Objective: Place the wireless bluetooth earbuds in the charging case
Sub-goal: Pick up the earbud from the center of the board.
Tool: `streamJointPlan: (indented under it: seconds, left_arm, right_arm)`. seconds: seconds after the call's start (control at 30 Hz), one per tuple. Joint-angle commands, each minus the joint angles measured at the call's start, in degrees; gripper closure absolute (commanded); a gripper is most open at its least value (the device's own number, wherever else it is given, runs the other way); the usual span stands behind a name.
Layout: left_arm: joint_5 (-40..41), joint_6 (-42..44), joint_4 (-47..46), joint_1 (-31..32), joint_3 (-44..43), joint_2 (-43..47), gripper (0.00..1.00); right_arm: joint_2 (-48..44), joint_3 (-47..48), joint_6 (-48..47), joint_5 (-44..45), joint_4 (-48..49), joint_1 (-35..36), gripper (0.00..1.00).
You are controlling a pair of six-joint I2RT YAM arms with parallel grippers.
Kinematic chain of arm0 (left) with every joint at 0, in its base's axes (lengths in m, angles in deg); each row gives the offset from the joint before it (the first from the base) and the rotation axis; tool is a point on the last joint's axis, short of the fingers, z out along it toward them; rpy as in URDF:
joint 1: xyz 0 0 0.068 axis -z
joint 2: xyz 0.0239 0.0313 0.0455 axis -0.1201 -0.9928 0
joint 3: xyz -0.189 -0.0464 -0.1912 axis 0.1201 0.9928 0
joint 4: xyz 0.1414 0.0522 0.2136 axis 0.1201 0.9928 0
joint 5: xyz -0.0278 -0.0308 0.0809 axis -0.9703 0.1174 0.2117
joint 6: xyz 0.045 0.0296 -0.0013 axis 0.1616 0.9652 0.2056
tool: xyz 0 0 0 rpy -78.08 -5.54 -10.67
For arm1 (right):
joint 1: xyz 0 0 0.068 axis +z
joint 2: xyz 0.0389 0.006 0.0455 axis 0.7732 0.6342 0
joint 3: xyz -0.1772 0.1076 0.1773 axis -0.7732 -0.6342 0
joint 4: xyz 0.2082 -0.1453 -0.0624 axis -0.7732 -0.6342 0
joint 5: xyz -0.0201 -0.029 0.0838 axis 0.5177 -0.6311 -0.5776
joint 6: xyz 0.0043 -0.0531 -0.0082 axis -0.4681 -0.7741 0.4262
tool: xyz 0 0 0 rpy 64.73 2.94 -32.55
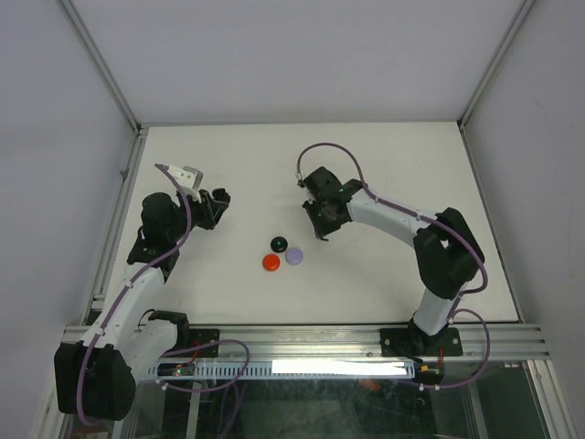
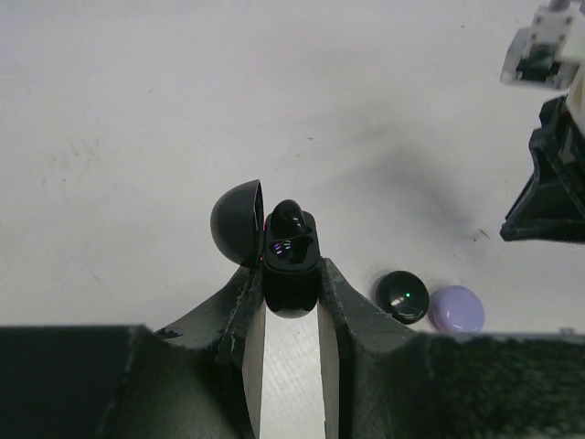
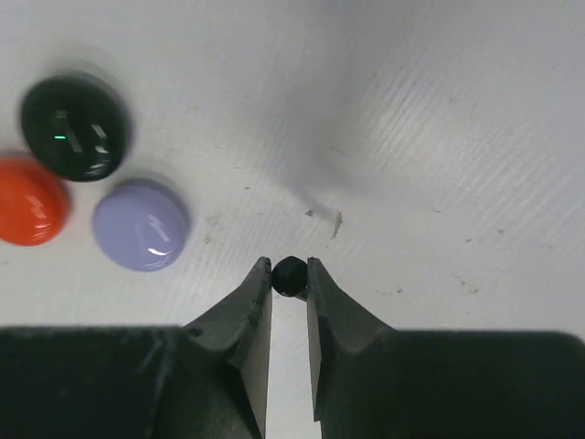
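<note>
Left jaws: clamped on the lower body of the charging case [image 2: 291, 270], one jaw against each side.
Case attitude: held at the left of the worktop [image 1: 393, 165] with the lid [image 2: 236, 222] swung open to one side. The open face is in view of the left wrist camera. This is judged to be a presentation hold that keeps the sockets exposed and steady for insertion.
Case contents: a glossy dark rounded shape [image 2: 291, 218] is seen at the top of the open body. Whether it is a seated bud cannot be told.
Right jaws: drawn together on one black earbud [image 3: 290, 275], pinched at the very tips, low over the worktop. Whether it is lifted clear cannot be told.
Grip rationale: the tip pinch is judged to leave part of the bud exposed, so that it can be lowered into a socket without the jaws fouling the case.
Discs: a black disc [image 1: 279, 243], a red disc [image 1: 271, 262] and a lilac disc [image 1: 294, 256] lie clustered between the two arms, untouched.
Separation: earbud and case are well apart, with the discs between them.
Step in hand: pickup judged done or nearly so; the carry to the case is not yet made.
Next move: the bud would need to be aligned with a free socket.
Risk: the small, smooth bud may twist or slip in the pinch.
</note>
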Motion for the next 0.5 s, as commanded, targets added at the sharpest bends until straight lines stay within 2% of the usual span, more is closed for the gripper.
streamJointPlan:
  seconds: [0.0,0.2,0.33,0.47]
  left_arm:
    - [-8.7,1.5,-11.7,-0.7,2.6,3.7,1.00]
    - [-15.9,-0.9,-22.0,-0.8,4.9,4.7,1.00]
    - [-20.7,-6.0,-31.7,-0.4,6.0,4.3,1.00]
    - [-20.9,-8.2,-38.5,1.3,7.5,4.4,1.00]
  right_arm:
    - [-9.7,2.0,-2.5,-5.2,5.2,0.0,0.94]
    - [-17.6,3.4,-3.0,-11.5,11.3,0.0,0.95]
    - [-21.2,4.4,-2.0,-17.6,16.7,-0.1,0.95]
    - [-24.5,3.4,0.5,-22.5,24.1,0.0,0.97]
